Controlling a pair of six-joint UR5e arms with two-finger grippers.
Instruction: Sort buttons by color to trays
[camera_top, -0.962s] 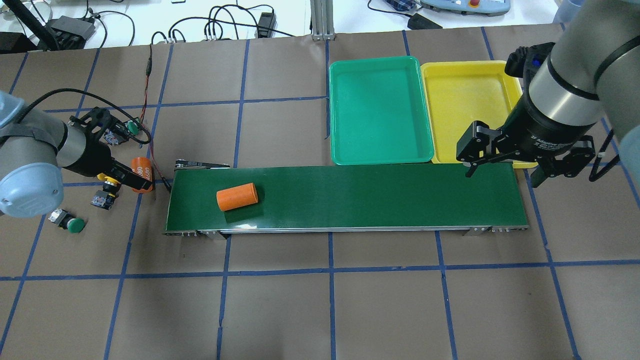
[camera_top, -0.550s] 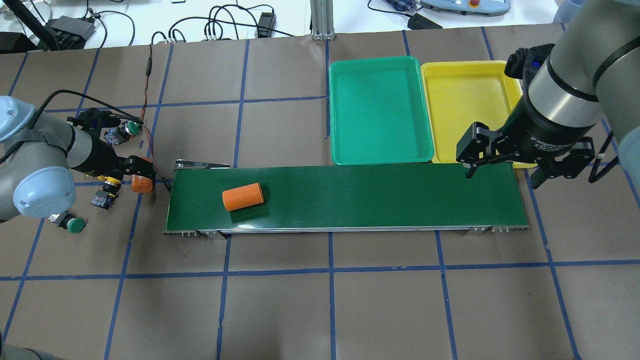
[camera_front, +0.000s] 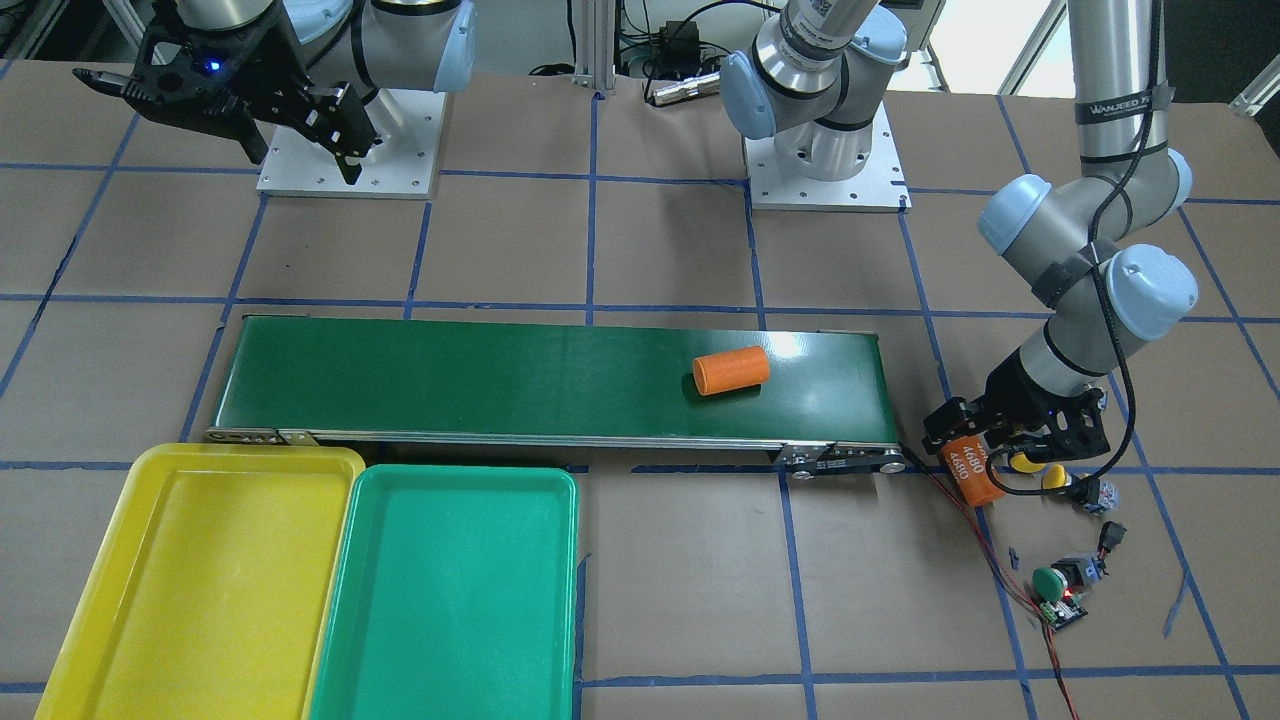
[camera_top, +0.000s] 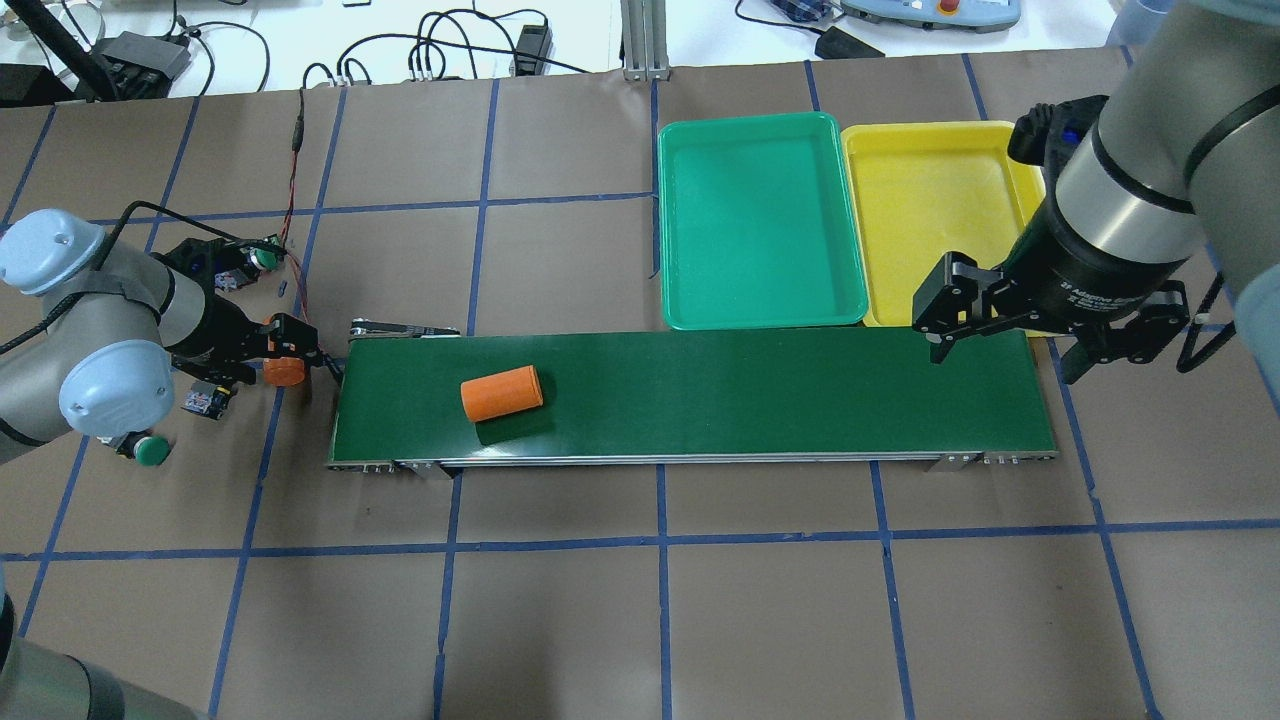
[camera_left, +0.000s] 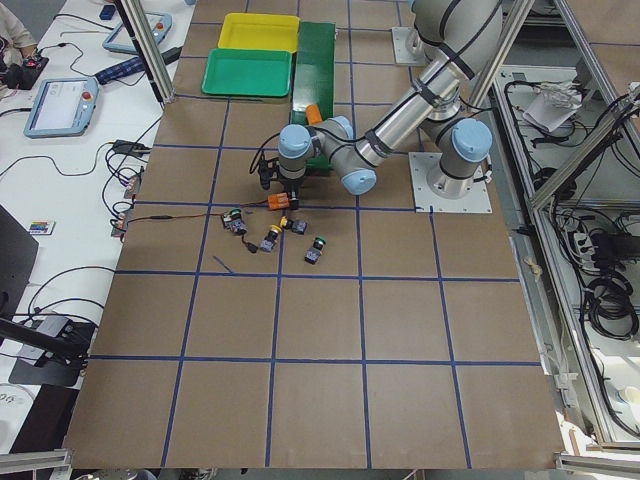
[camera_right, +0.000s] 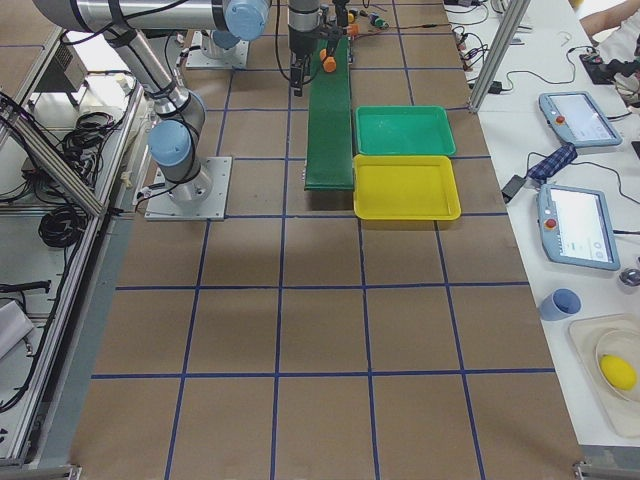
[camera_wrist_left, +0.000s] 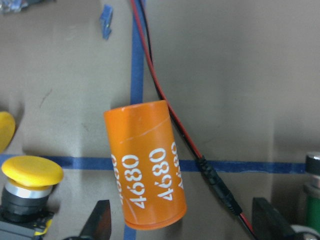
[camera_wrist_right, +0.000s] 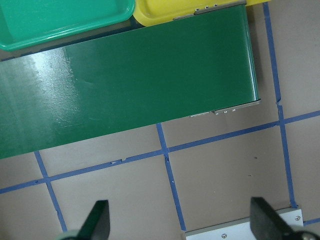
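Brown paper table (camera_top: 560, 620), blue tape grid. Four yellow/green mushroom-cap push-buttons (camera_left: 272, 238) clustered near table's end on robot's left, well apart from green plastic tray (camera_top: 760, 230) and yellow plastic tray (camera_top: 930, 220) by operator-side edge. Left gripper (camera_wrist_left: 182, 220) spread, orange 4680 cylinder (camera_wrist_left: 145, 190) between fingers. Right gripper (camera_top: 1005, 358) spread above green conveyor belt (camera_top: 750, 390).

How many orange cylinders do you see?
2. The plain cylinder lies on the belt. The 4680 cylinder is off the belt's end, below the open left hand. I see no others.
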